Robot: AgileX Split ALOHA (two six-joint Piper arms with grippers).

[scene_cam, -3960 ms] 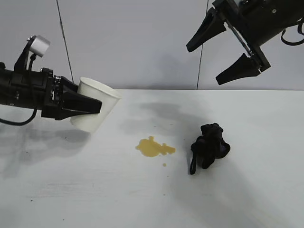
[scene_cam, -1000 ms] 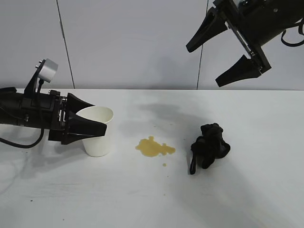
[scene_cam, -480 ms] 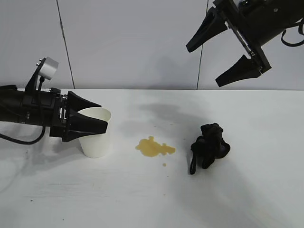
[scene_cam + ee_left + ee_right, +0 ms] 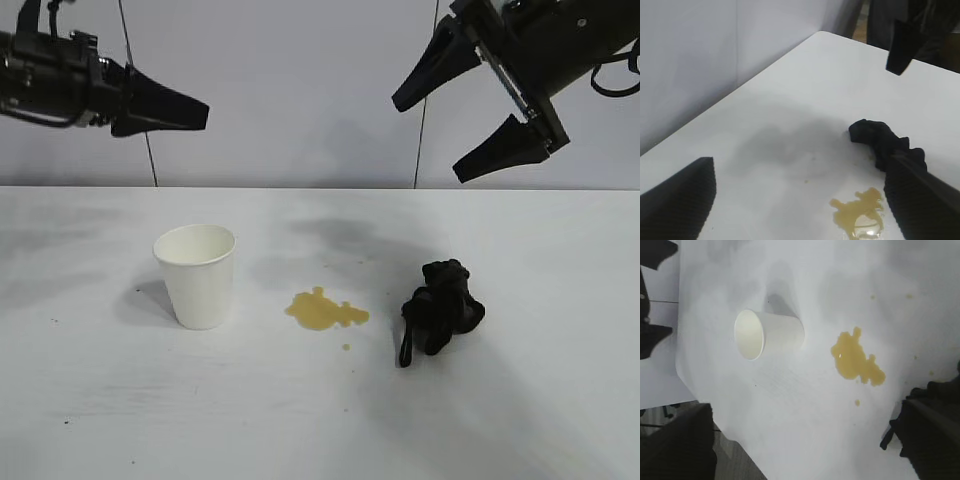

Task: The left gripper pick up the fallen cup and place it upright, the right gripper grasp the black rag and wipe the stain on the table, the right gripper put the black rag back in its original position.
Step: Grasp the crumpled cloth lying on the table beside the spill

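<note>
The white paper cup (image 4: 197, 275) stands upright on the white table (image 4: 300, 420), left of the yellowish-brown stain (image 4: 325, 310). The bunched black rag (image 4: 440, 305) lies right of the stain. My left gripper (image 4: 195, 108) is open and empty, high above the table to the cup's upper left. My right gripper (image 4: 430, 140) is open and empty, high above the rag. The left wrist view shows the stain (image 4: 857, 217) and the rag (image 4: 882, 140) between its fingers (image 4: 675, 205). The right wrist view shows the cup (image 4: 767, 333), the stain (image 4: 857, 360) and the rag (image 4: 935, 392).
A grey panelled wall (image 4: 300, 90) stands behind the table. The right gripper's finger (image 4: 902, 42) shows far off in the left wrist view. The table's edge (image 4: 740, 445) and the floor beyond show in the right wrist view.
My left gripper has let go of the cup and risen high up to the left. The cup now stands upright alone. The right arm has not moved.
</note>
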